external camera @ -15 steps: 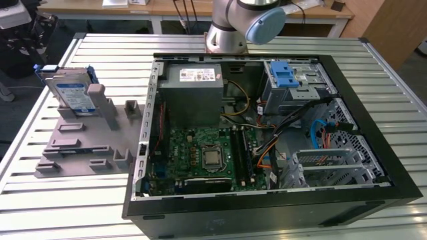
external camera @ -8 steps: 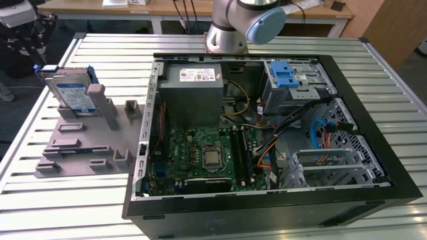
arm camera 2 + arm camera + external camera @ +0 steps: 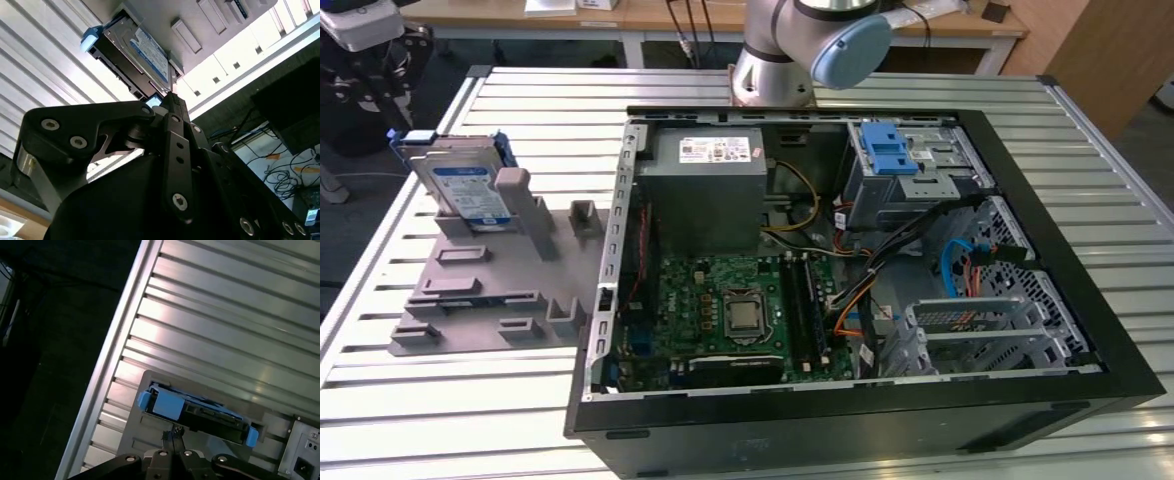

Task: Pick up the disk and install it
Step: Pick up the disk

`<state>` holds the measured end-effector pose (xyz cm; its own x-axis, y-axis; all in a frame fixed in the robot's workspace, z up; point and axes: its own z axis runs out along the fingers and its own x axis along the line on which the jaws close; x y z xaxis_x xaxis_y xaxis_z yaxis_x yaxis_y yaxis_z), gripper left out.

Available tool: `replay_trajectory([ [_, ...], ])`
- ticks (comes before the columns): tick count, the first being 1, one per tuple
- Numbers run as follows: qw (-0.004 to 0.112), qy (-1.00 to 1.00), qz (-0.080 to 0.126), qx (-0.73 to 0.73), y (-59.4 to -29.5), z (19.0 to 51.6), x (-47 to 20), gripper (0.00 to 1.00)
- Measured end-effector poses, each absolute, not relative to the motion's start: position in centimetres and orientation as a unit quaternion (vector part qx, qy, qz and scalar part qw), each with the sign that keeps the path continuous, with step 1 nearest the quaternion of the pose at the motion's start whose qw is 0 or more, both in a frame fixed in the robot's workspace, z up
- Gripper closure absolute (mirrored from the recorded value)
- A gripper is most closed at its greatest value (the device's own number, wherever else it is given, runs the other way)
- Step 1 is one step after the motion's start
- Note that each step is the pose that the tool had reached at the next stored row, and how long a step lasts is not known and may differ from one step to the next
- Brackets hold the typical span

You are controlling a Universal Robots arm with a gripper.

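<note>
Disk (image 3: 464, 190): upright on edge in a slot of the grey holder (image 3: 467, 300), label face toward the exterior camera; blue carrier frame wrapped round its edges, seen edge-on in the first wrist view (image 3: 200, 412).
Place: near the table's (image 3: 454, 420) far corner on the exterior view's left, close to that side edge and well apart from the case.
Handling: probably stiff and dense, fairly heavy for its bulk; smooth metal faces likely slippery; likely sensitive to knocks, so not a thing to drop or jar.
Where to take hold: best judged across the two flat faces, on the upper part standing clear of the holder's posts; plastic frame likely to flex, connector end better left alone.
Gripper (image 3: 172, 432): jaws drawn narrow, nothing between them; above the disk, tips pointing at its upper edge, apart from it.
Holder: flat grey plate with several raised posts and slots, lying beside the case's side wall.
Drive cage (image 3: 901, 160): blue-latched, in the case's far corner, beside the grey power supply (image 3: 707, 165).
Progress: disk not yet grasped, by the look of it.
</note>
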<state>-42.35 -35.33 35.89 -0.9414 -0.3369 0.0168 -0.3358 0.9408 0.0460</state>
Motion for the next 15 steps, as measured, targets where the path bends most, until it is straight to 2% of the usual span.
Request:
replay_trajectory([
  [15,0.012,-0.964,-0.020,0.265,-35.32,35.87,-42.35,0.89],
])
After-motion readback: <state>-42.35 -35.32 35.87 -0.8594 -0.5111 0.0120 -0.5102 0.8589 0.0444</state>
